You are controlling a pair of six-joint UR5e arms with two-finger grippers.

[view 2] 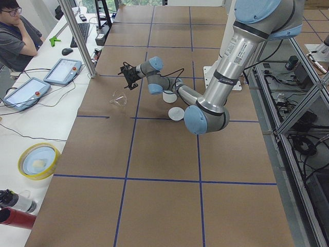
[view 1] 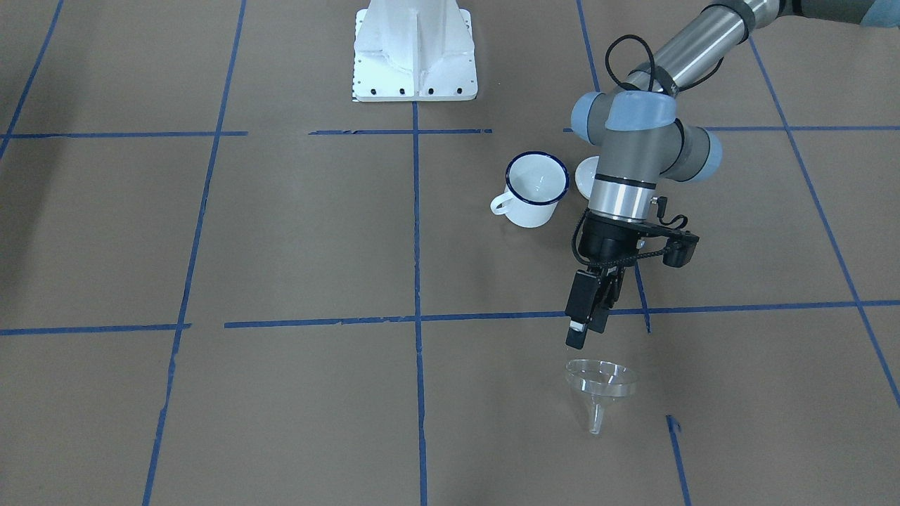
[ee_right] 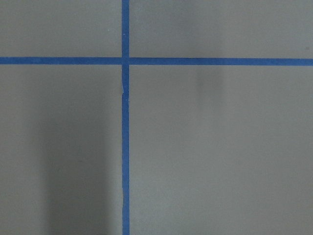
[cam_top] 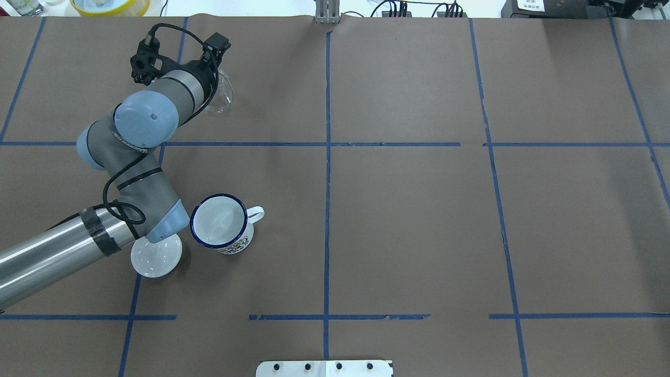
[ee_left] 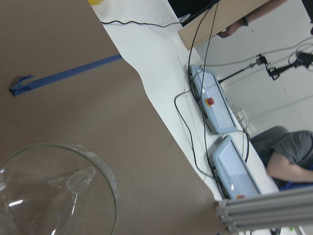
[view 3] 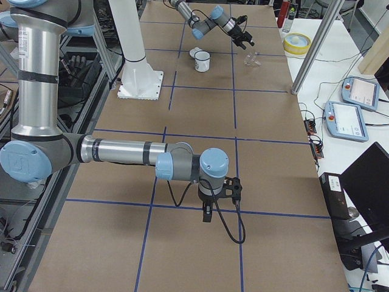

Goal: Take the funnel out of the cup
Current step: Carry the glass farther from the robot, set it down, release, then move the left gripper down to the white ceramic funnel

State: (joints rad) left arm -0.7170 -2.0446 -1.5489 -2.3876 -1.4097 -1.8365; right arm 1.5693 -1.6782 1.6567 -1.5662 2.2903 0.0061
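Note:
The clear funnel (view 1: pixel 601 390) lies on its side on the brown table, out of the cup. It also shows in the overhead view (cam_top: pixel 222 94) and the left wrist view (ee_left: pixel 54 191). The cup (view 1: pixel 534 190), a white mug with a dark blue rim, stands upright and empty (cam_top: pixel 220 222). My left gripper (view 1: pixel 586 336) hangs just above and behind the funnel, apart from it, open and empty. My right gripper (view 3: pixel 206 214) hovers low over the table far from both. It is open.
A white round lid (cam_top: pixel 156 256) lies beside the mug, partly under my left arm. The white robot base (view 1: pixel 415 53) stands at the robot's edge. A yellow bowl (view 2: pixel 37 160), teach pendants (view 2: pixel 23 92) and a metal post (view 2: pixel 77 36) stand past the table's far edge.

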